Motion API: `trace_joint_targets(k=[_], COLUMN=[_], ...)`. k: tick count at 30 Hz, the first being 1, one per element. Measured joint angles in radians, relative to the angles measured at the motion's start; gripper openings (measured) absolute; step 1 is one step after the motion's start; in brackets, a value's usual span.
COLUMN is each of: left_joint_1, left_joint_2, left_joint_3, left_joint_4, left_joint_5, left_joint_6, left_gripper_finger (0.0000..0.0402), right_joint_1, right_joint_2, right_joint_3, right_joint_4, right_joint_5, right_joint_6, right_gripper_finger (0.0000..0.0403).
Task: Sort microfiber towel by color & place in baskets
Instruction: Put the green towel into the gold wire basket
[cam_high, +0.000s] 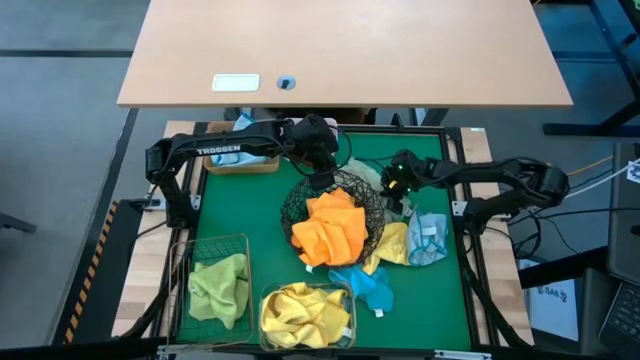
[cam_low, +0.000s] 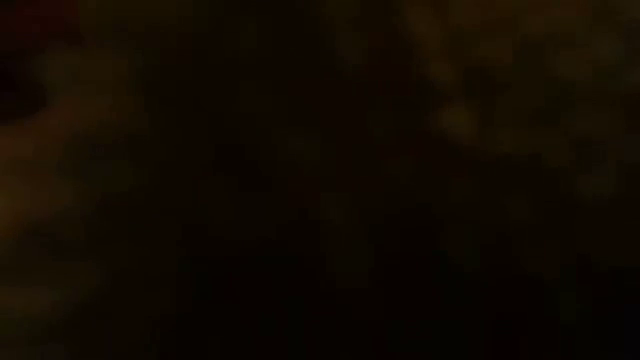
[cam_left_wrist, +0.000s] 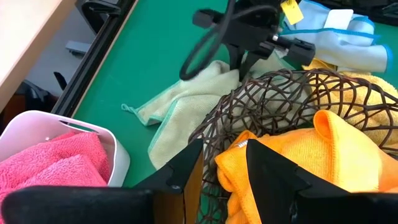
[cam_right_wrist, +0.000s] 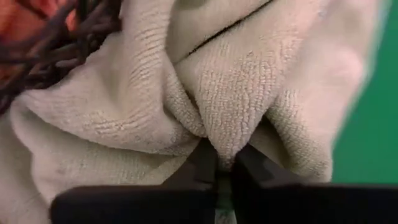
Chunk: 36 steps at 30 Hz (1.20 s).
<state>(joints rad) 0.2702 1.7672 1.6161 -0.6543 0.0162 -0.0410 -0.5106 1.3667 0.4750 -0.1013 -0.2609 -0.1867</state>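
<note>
The round black wire bowl (cam_high: 335, 215) stands mid-table and holds orange towels (cam_high: 330, 228). My left gripper (cam_high: 318, 182) is open over the bowl's far rim (cam_left_wrist: 217, 134), with orange towel (cam_left_wrist: 239, 158) below and between its fingers; whether they touch it I cannot tell. My right gripper (cam_high: 393, 186) stands at the bowl's far right side, shut on a pale green towel (cam_left_wrist: 186, 106) that lies on the green mat against the bowl. The low view is dark. My right gripper (cam_right_wrist: 224, 163) pinches a raised fold (cam_right_wrist: 230, 127) of the pale green towel between its two fingers, coming from above and pointing down. The cloth bunches into creases at the fingertips. The rest of the towel lies spread on the mat beside the wire bowl.
A white tub (cam_left_wrist: 115, 146) holds pink towels (cam_left_wrist: 56, 165). A green wire basket (cam_high: 215, 282) with a green towel and a clear box (cam_high: 305, 315) with yellow towels sit at the near edge. Loose yellow (cam_high: 395, 245), grey-blue (cam_high: 430, 238) and blue (cam_high: 365, 285) towels lie right of the bowl.
</note>
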Motion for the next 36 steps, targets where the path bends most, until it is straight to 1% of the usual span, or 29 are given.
trace_joint_targets(k=[2, 4, 8, 11, 14, 17, 21, 25, 28, 32, 34, 36], left_joint_1=[-0.003, -0.007, -0.013, -0.019, -0.026, -0.035, -0.046, -0.052, -0.051, -0.051, -0.051, -0.051], left_joint_2=[0.0, 0.0, 0.0, 0.0, 0.0, 0.0, 0.0, 0.0, 0.0, 0.0, 0.0, 0.0], left_joint_3=[0.0, 0.0, 0.0, 0.0, 0.0, 0.0, 0.0, 0.0, 0.0, 0.0, 0.0, 0.0], left_joint_4=[0.0, 0.003, 0.012, 0.021, 0.032, 0.072, 0.141, 0.209, 0.246, 0.306, 0.328, 0.346], left_joint_5=[0.0, 0.001, 0.001, 0.001, -0.003, -0.006, -0.006, -0.007, -0.01, -0.078, -0.109, -0.117], left_joint_6=[0.0, 0.0, 0.0, 0.021, 0.062, 0.088, 0.153, 0.218, 0.259, 0.305, 0.32, 0.323], left_gripper_finger=[0.0117, 0.0117, 0.0117, 0.0117, 0.0117, 0.0117, 0.0117, 0.0117, 0.0117, 0.0122, 0.0136, 0.0155], right_joint_1=[0.0, 0.0, 0.0, 0.0, 0.0, 0.0, 0.0, 0.0, 0.0, 0.0, 0.001, 0.001], right_joint_2=[-0.022, -0.044, -0.084, -0.111, -0.133, -0.147, -0.152, -0.152, -0.152, -0.152, -0.152, -0.152], right_joint_3=[0.038, 0.086, 0.193, 0.282, 0.37, 0.449, 0.536, 0.608, 0.65, 0.683, 0.69, 0.691], right_joint_4=[-0.06, -0.127, -0.282, -0.374, -0.441, -0.488, -0.549, -0.593, -0.607, -0.604, -0.602, -0.592], right_joint_5=[0.017, 0.047, 0.109, 0.129, 0.133, 0.119, 0.112, 0.109, 0.047, -0.059, -0.098, -0.126], right_joint_6=[0.0, -0.001, -0.004, -0.005, -0.005, -0.005, -0.005, -0.005, -0.005, -0.005, -0.005, -0.002], right_gripper_finger=[0.0032, 0.0033, 0.0011, 0.0012, 0.0019, 0.0013, 0.0007, 0.0016, 0.0016, 0.0008, 0.0008, 0.0011])
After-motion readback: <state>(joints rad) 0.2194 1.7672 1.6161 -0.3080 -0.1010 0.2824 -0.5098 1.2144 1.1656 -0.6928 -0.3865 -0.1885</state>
